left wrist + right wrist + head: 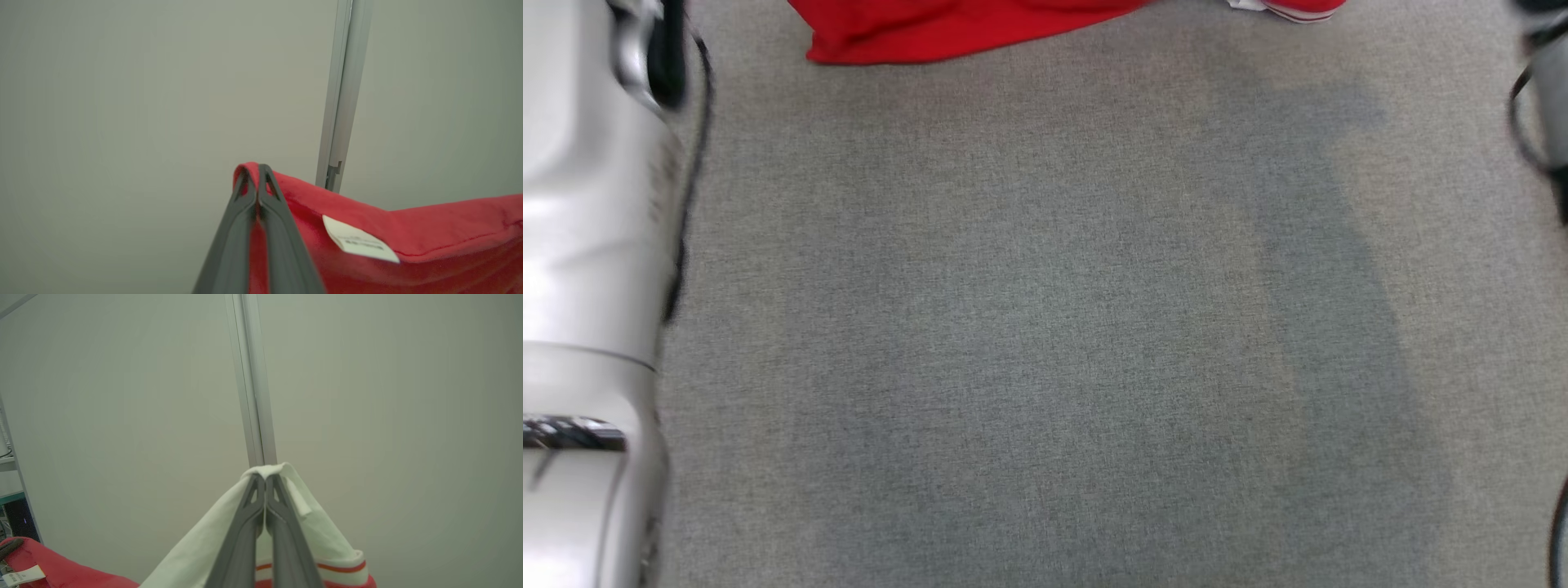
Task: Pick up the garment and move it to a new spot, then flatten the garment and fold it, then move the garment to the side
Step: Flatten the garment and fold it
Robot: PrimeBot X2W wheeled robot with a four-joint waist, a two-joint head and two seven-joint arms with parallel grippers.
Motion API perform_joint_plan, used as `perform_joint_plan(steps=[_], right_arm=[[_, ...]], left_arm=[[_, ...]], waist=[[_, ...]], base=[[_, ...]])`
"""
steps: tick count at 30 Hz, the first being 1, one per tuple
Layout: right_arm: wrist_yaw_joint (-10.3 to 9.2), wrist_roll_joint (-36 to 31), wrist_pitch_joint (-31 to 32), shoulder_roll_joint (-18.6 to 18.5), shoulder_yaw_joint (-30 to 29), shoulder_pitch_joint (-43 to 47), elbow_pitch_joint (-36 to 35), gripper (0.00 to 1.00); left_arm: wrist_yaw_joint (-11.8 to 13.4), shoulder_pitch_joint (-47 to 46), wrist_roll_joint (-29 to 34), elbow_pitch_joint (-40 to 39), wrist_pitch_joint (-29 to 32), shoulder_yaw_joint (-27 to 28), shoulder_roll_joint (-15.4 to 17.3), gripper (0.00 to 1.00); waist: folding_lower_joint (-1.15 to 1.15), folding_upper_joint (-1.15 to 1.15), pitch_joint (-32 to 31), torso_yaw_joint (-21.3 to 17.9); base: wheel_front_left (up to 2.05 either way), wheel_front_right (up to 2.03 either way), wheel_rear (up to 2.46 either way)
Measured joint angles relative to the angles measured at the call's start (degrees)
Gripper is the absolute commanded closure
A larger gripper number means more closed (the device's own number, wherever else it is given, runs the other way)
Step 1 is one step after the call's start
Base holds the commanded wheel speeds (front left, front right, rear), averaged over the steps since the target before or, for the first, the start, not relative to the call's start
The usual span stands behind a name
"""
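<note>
The garment (947,33) is red with a white part and red-striped trim, and its lower hem hangs into the top of the head view. In the left wrist view my left gripper (255,168) is shut on a fold of the red garment (408,232), beside a white label (359,244). In the right wrist view my right gripper (265,478) is shut on the white part of the garment (314,526), which drapes over both fingers. Both grippers hold it up in front of a pale wall. The rest of the garment is out of view.
A grey cloth-covered surface (1045,327) spreads below the garment. My pale left forearm (588,245) runs down the left edge and part of my right arm (1543,82) shows at the right. An aluminium post (251,375) divides the wall. A shelf rack (8,490) stands at far left.
</note>
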Motion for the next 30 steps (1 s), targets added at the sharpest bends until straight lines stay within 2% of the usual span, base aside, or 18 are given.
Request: perform_joint_plan(steps=[5,11,18,19,20,23,30], right_arm=[[0.0,3.8,-0.47,2.08,4.78,6.8,6.9,1.0],[-0.01,10.27,-1.04,2.78,7.15,18.62,7.05,1.0],[-0.01,11.61,-1.14,1.26,1.9,37.41,-3.96,1.0],[-0.01,11.61,-1.14,1.26,1.9,37.41,-3.96,1.0],[0.0,10.68,-1.15,0.96,0.44,42.62,-7.49,1.0],[0.0,9.46,-1.18,-0.18,-1.55,50.36,-13.23,1.0],[0.0,6.5,-1.21,-3.15,-5.36,65.38,-23.7,1.0]], left_arm=[[-1.04,5.42,-2.49,7.94,-0.01,1.41,-2.38,1.0],[-2.05,14.21,-4.6,6.8,-0.18,5.0,-3.65,1.0],[-2.65,28.05,-3.39,-2.76,-0.18,9.54,-4.58,1.0],[-2.65,28.05,-3.39,-2.76,-0.18,9.54,-4.58,1.0],[-2.79,32.86,-2.72,-6.37,-0.19,11.26,-4.63,1.0],[-2.88,40.16,-1.2,-11.95,-0.18,13.15,-4.79,1.0],[-3.31,53.81,2.29,-23.16,-0.19,13.91,-5.2,1.0]], waist=[[0.0,0.0,1.05,-0.52],[0.0,0.0,1.4,-0.65],[0.0,0.0,-1.26,-0.44],[0.0,0.0,-1.26,-0.44],[0.0,0.0,-2.6,-0.56],[0.0,0.0,-4.99,-0.8],[0.0,0.0,-9.88,-0.85]], base=[[0.0,0.0,0.0],[0.0,0.0,0.0],[0.0,0.0,0.0],[0.0,0.0,0.0],[0.0,0.0,0.0],[0.0,0.0,0.0],[0.0,0.0,0.0]])
